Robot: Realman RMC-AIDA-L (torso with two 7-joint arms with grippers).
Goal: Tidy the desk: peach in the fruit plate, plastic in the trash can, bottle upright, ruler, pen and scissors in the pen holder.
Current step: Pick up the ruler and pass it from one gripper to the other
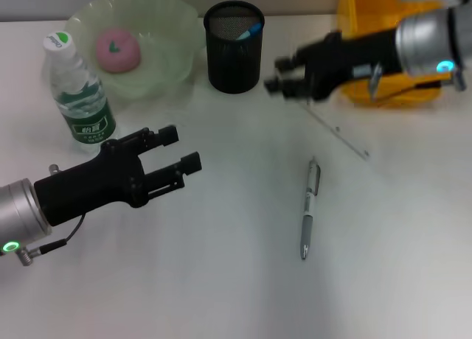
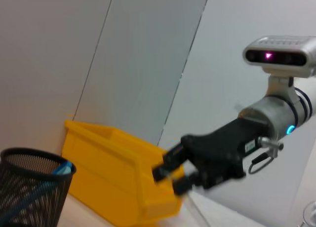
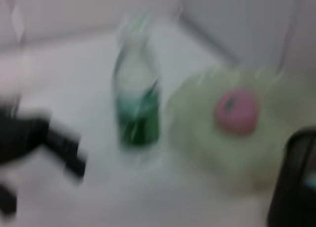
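Observation:
The pink peach [image 1: 117,49] lies in the green fruit plate [image 1: 173,37]. Beside the plate the bottle [image 1: 80,96] stands upright. A blue-tipped item [image 1: 249,32] sits in the black mesh pen holder [image 1: 234,59]; I cannot tell what it is. The pen [image 1: 310,206] lies flat on the desk. My right gripper [image 1: 280,72] hovers half-closed, holding the clear ruler by its far end, between the holder and the yellow trash can [image 1: 361,7]. My left gripper [image 1: 181,149] is open and empty, right of the bottle. Plastic and scissors are out of view.
The white desk [image 1: 221,280] stretches bare toward me. From the left wrist view the right gripper [image 2: 173,172] shows in front of the trash can [image 2: 113,177], with the pen holder [image 2: 29,187] beside it. A wall stands behind.

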